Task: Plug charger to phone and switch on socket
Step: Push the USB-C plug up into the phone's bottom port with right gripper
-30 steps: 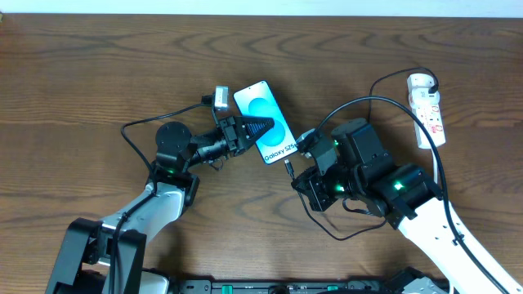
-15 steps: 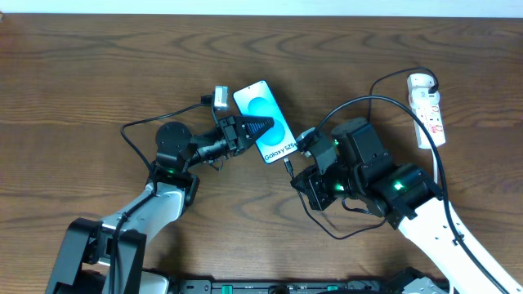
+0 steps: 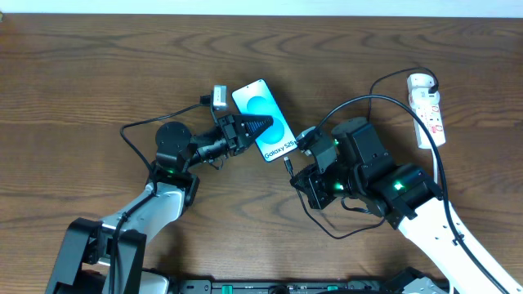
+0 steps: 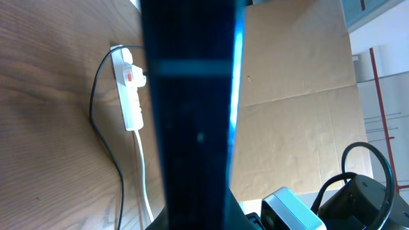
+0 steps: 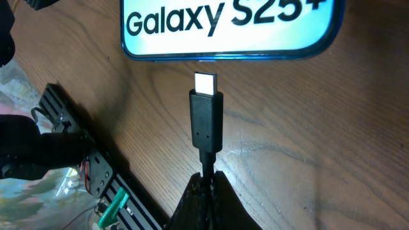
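Two closed grips to work with. Pinches phone (image 3: 263, 121) in left gripper (image 3: 245, 128), jaws shut on its long left edge, upper centre of overhead frame, screen up, bottom edge facing lower right. Phone is held up in the air, well clear of surface (image 3: 98, 73). Pinches charger (image 5: 206, 124) in right gripper (image 5: 206, 186), jaws fully closed on the cord right behind the plug body. Points metal tip at phone's bottom edge, near but not touching.

Reads as final approach before insertion.

To do it well:
- Centre tip on the port first. Cannot see port in right wrist view, so assume mid bottom edge. Looks a touch left of mid-edge in that frame, so nudge right before closing the gap.
- Match plug axis to phone's long axis, no yaw. Match height to phone's thin edge too.
- Push slow and straight. Short hold behind plug should limit cord buckling.
- Brace hard with left, else risks shoving phone toward upper left.
- Stop once seated, then release cord.

Leaves socket (image 3: 428, 110) at upper right of overhead frame, well apart from both grippers. Switch state too small to tell.
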Action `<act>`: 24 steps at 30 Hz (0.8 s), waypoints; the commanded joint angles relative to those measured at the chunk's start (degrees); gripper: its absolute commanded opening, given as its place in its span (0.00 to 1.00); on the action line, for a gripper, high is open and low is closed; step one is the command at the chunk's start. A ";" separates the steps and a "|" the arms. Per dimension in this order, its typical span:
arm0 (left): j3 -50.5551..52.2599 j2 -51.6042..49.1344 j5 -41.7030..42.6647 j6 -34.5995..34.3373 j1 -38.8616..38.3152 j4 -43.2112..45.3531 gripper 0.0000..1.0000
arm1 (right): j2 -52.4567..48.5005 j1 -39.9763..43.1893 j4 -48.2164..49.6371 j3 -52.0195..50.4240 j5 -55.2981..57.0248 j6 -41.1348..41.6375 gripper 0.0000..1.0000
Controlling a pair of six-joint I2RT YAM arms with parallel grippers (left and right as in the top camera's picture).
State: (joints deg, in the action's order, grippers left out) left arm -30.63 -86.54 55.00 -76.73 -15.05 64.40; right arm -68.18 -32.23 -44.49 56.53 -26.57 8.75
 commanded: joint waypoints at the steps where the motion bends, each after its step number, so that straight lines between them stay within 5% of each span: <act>1: -1.27 0.46 -0.63 -0.52 0.17 0.85 0.07 | 0.24 -0.50 0.17 -0.20 -1.01 0.70 0.01; 24: -1.25 0.46 -0.46 -0.92 -0.68 0.17 0.07 | -1.79 -0.50 1.46 -0.20 -1.01 1.09 0.01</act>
State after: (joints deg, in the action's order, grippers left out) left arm -30.63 -86.54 54.72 -77.82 -15.53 63.94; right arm -69.84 -32.36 -43.16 56.53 -26.83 9.06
